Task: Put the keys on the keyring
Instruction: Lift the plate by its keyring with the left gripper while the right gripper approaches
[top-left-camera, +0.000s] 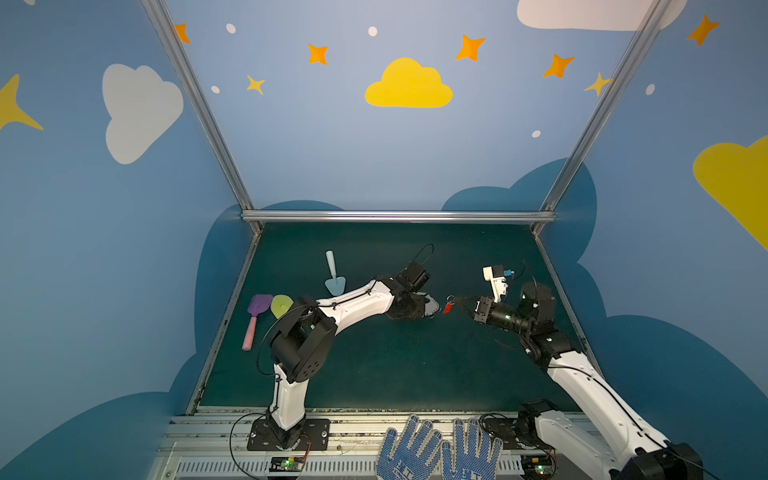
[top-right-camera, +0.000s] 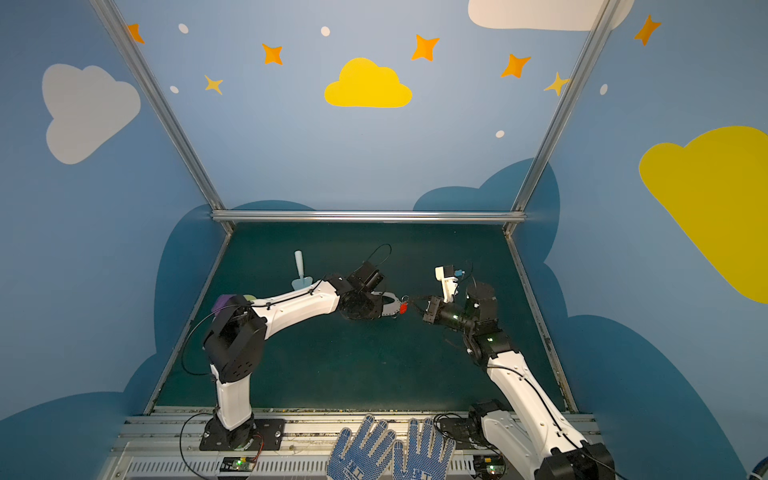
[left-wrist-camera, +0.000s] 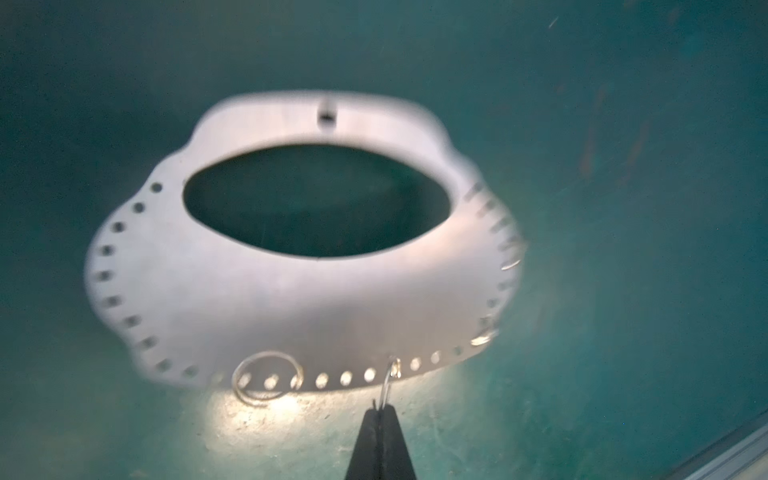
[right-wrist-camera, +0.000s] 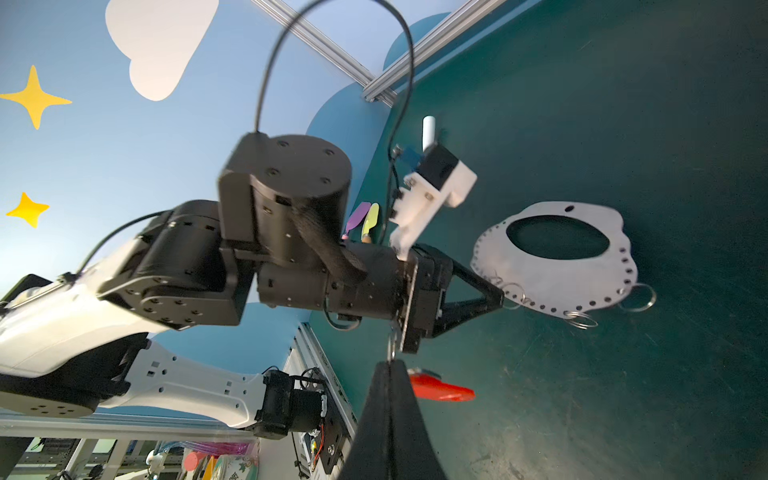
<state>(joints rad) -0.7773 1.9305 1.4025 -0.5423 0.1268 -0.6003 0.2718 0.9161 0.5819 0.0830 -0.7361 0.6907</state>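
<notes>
The keyring (left-wrist-camera: 291, 299) is a flat grey oval plate with a big central hole, a rim of tiny holes and small wire rings. In both top views it shows mid-table (top-left-camera: 432, 305) (top-right-camera: 390, 308). My left gripper (left-wrist-camera: 380, 409) is shut on one wire ring (left-wrist-camera: 392, 374) threaded through a rim hole. The right wrist view shows it pinching at the plate's edge (right-wrist-camera: 500, 297). My right gripper (right-wrist-camera: 390, 362) is shut on a small wire ring from which the key's red-orange head (right-wrist-camera: 440, 388) hangs. The key (top-left-camera: 448, 308) hangs just right of the plate, its metal blade hidden.
On the left of the green mat lie a pale blue toy trowel (top-left-camera: 334, 276), a purple shovel with a pink handle (top-left-camera: 257, 313) and a yellow-green scoop (top-left-camera: 281, 305). Blue dotted gloves (top-left-camera: 436, 451) rest on the front rail. Aluminium frame bars edge the mat.
</notes>
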